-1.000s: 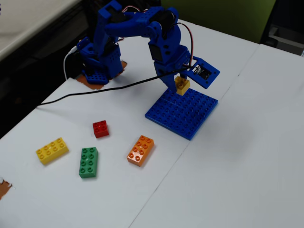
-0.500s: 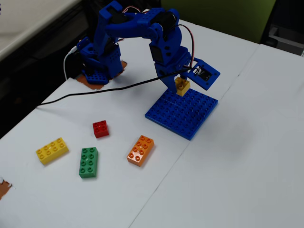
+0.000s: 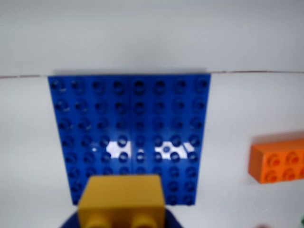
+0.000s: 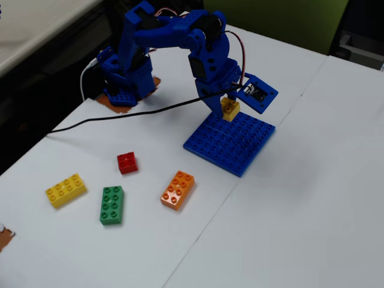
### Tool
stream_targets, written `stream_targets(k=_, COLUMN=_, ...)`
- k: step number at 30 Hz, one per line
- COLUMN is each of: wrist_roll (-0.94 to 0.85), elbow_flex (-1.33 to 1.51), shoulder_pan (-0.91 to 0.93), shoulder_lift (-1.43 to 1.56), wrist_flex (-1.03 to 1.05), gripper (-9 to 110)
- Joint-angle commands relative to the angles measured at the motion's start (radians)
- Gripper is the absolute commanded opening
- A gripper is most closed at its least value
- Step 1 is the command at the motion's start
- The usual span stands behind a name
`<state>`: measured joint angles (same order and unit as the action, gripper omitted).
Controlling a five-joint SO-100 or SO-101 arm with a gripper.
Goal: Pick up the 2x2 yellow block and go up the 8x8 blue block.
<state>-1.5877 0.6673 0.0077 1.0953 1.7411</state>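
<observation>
Nothing moved since earlier frames, pincer point(image 4: 228, 101) clenched on 2x2 yellow block point(image 4: 230, 108) (studs up), hovering over 8x8 blue block's point(image 4: 234, 144) edge

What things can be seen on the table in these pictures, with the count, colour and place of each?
2x2 yellow block: one, yellow, held in the gripper over the far edge of the baseplate.
8x8 blue block: one, blue, flat on the table under the gripper.
Orange brick: one, orange, in front of the baseplate.
Green brick: one, green, left of the orange one.
Red brick: one, red, small, above the green one.
Long yellow brick: one, yellow, farthest left.
Black cable: one, black, across the table.
Arm: one, blue.
Gripper: one, blue, closed on the block.
</observation>
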Motion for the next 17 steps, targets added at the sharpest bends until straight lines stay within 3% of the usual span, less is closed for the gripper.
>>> stream_targets(k=1, wrist_roll=-0.011, elbow_flex=-0.049, shoulder_pan=-0.002, shoulder_lift=0.014, wrist_flex=0.009, gripper=0)
stream_targets(k=17, wrist_roll=-0.018, elbow_flex=-0.049, shoulder_pan=0.002, shoulder_lift=0.014, wrist_flex=0.009, gripper=0)
